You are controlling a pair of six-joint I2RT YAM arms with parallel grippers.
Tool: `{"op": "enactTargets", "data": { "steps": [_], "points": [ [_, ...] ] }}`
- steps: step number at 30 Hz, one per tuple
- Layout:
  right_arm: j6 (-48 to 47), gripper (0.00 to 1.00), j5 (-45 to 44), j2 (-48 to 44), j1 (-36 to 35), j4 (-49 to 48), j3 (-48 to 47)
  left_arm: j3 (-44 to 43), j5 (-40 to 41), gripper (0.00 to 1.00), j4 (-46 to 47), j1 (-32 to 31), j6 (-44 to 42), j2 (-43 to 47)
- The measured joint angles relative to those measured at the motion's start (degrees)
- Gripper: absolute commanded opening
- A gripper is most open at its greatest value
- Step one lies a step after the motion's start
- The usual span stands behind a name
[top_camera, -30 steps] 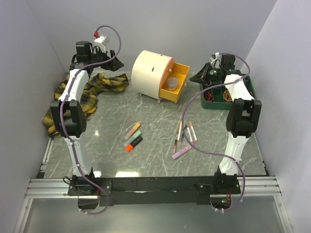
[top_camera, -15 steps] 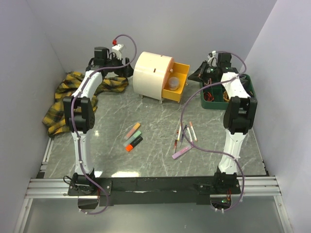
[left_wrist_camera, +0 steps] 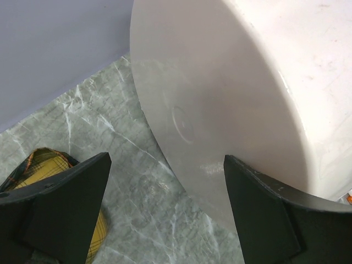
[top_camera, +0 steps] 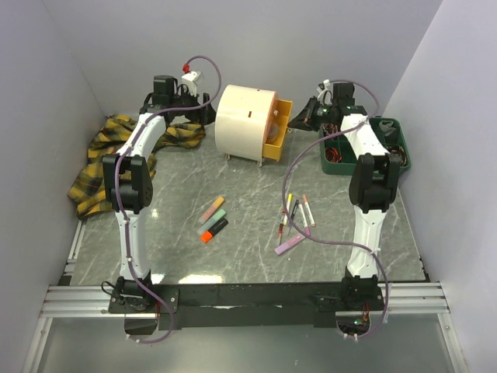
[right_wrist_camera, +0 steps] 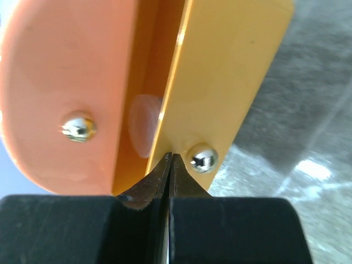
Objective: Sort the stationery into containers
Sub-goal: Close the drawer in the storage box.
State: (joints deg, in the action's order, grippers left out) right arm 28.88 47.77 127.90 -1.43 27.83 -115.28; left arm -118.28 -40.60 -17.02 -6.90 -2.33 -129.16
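Marble table (top_camera: 256, 194): drawer (top_camera: 276, 136) (clear tub inside)

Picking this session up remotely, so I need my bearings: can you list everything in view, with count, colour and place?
Cabinet: one, cream, cylindrical, far centre.
Drawer: one, orange, on the cabinet's right side, only slightly open.
Tray: one, dark green, far right.
Cloth: one, yellow-black plaid, far left.
Highlighters: three in a cluster, orange, green and black-and-red, centre-left of the table.
Pens: several thin ones, yellow, pink and darker, centre-right; exact count unclear.
Pink highlighter: one, just nearer than the pens.
Left gripper: open, at the cabinet's left end face.
Right gripper: shut, tips against the drawer front.
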Motion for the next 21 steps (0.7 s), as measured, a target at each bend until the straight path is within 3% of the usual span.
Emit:
{"op": "enactTargets", "data": {
  "steps": [21],
  "points": [
    [2.2, 0.0, -0.1, 3.9, -5.1, -1.7, -4.3, 2.0, 3.4, 0.95, -1.3, -0.5, -2.2, 0.3]
  ]
}}
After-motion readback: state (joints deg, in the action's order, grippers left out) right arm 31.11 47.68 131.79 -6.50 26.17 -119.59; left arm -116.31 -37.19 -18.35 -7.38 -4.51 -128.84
